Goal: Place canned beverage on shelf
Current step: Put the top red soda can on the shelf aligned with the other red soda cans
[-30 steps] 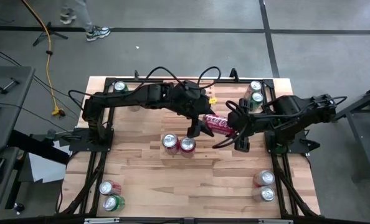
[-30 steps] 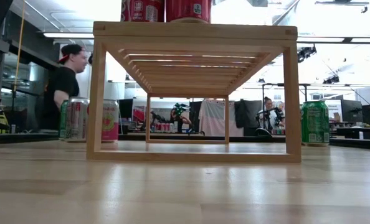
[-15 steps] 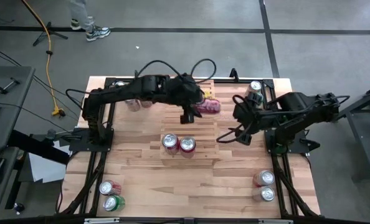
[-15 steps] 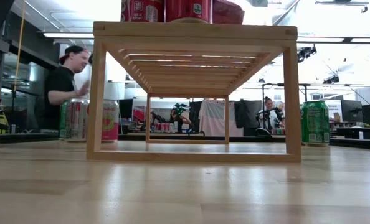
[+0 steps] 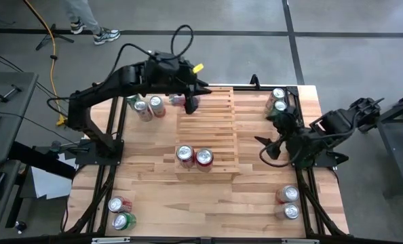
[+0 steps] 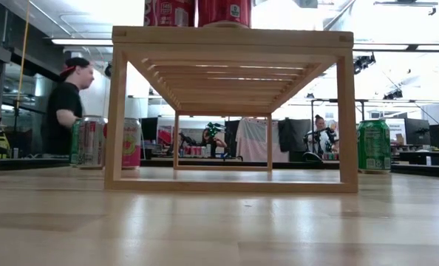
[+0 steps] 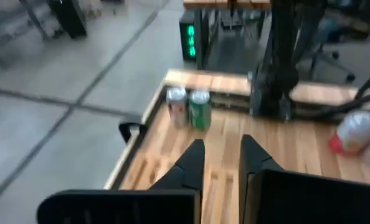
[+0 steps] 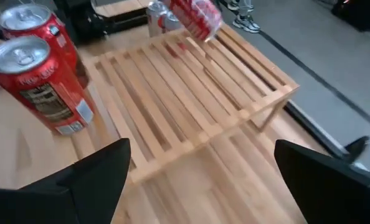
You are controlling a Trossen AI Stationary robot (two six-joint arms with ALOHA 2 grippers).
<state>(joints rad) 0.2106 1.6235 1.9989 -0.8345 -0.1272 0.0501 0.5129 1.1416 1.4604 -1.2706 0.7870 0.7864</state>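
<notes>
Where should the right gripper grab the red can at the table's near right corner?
Its side wall, from above, with the fingers closing left to right. The red can stands upright, and another can sits right beside its near side, so a front-to-back grip is likely blocked. The right gripper is open nearby.

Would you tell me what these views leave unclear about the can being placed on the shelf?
- Right wrist view: the tilted red can at the far edge of the shelf is cut off by the picture's edge, so its support is unclear.
- High view: the arm hides any contact between it and the left gripper.
- Low view: the two cans on top are cut off above.
- The right gripper waits open.
</notes>
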